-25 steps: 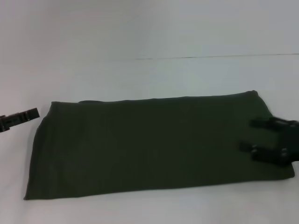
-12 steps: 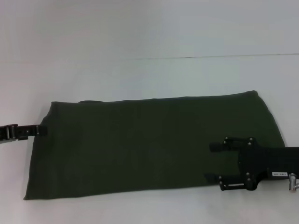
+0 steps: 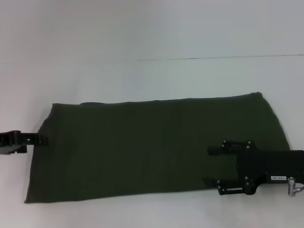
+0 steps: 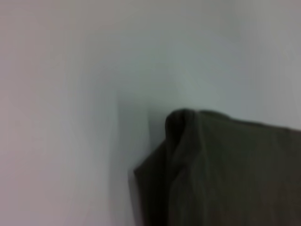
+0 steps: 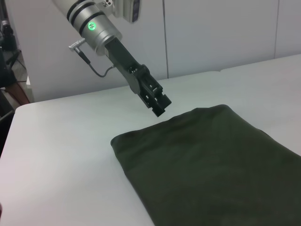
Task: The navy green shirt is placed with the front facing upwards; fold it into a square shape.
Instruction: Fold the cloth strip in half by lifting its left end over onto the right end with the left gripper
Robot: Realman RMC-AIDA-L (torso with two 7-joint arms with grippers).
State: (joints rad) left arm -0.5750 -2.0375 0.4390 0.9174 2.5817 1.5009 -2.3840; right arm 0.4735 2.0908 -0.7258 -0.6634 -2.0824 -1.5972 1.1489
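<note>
The navy green shirt (image 3: 156,147) lies as a long strip on the table (image 3: 152,76); the right pincer (image 3: 211,166), spread wide, should pinch its near edge, while the left pincer (image 3: 43,140), state unclear, takes its end.

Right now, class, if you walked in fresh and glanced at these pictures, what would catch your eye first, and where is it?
The navy green shirt dominates: a long dark band, already folded, plain side up, lying across the white table. Next come two black grippers at its ends: the right gripper hovers open over the shirt's right part near the front edge, and the left gripper reaches the left edge, its green-lit arm showing in the right wrist view.
</note>
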